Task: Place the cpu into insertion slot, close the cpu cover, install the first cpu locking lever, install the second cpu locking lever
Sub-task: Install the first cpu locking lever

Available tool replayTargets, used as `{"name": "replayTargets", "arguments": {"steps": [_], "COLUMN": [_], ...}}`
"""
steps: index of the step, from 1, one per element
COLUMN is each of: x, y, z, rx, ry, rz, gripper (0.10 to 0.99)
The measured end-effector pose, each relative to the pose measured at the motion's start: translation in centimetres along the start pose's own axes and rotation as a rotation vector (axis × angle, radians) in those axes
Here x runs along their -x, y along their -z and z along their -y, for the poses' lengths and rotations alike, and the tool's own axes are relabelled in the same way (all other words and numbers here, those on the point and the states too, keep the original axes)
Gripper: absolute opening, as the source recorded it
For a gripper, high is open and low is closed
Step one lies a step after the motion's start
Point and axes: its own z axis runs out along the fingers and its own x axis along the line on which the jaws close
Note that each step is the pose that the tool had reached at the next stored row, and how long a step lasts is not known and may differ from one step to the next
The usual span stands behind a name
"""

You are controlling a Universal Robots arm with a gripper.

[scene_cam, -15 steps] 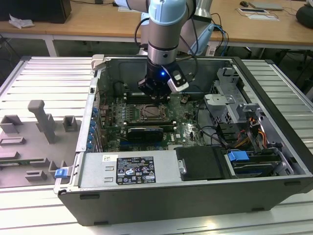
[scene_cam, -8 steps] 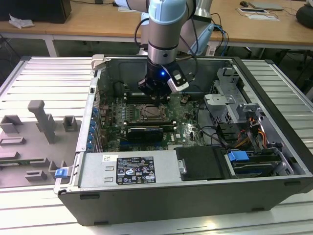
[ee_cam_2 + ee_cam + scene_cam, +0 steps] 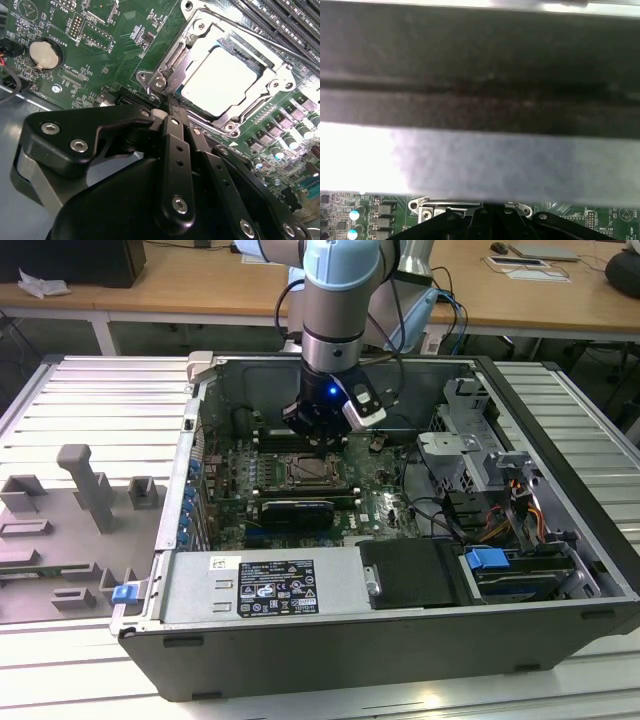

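Hand [image 3: 172,107]: black, fingers drawn together on nothing, tips at the socket's near corner in the second wrist view; in the exterior view [image 3: 318,435] it sits low over the motherboard [image 3: 375,490]. Cpu [image 3: 220,80]: pale square, seated in the socket. Cpu cover [image 3: 272,75]: silvery frame, lying flat around the cpu. Computer case [image 3: 330,640]: open, on the ribbed worktop [image 3: 100,410].

I see the cpu [image 3: 226,79] with a matt pale metal top, the cover [image 3: 170,75] shiny bare metal, the gripper [image 3: 172,107] matt black.
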Motion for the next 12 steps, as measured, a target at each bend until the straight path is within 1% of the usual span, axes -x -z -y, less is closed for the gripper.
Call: {"name": "replayTargets", "arguments": {"steps": [2,3,5,6,8,10,12], "x": [0.0,-0.01,0.0,0.0,0.01,0.0,0.02], "y": [-0.04,-0.04,-0.05,-0.07,-0.08,-0.03,0.27], "z": [0.0,0.0,0.0,-0.01,-0.01,-0.01,-0.05], "rx": [0.001,0.003,0.01,0.016,0.02,0.02,0.021], "ry": [0.0,0.0,0.0,0.0,0.0,0.0,0.0], "rz": [0.0,0.0001,0.0006,0.0012,0.0015,0.0014,0.0019], "gripper": [0.106,0.106,0.106,0.106,0.106,0.106,0.106]}}
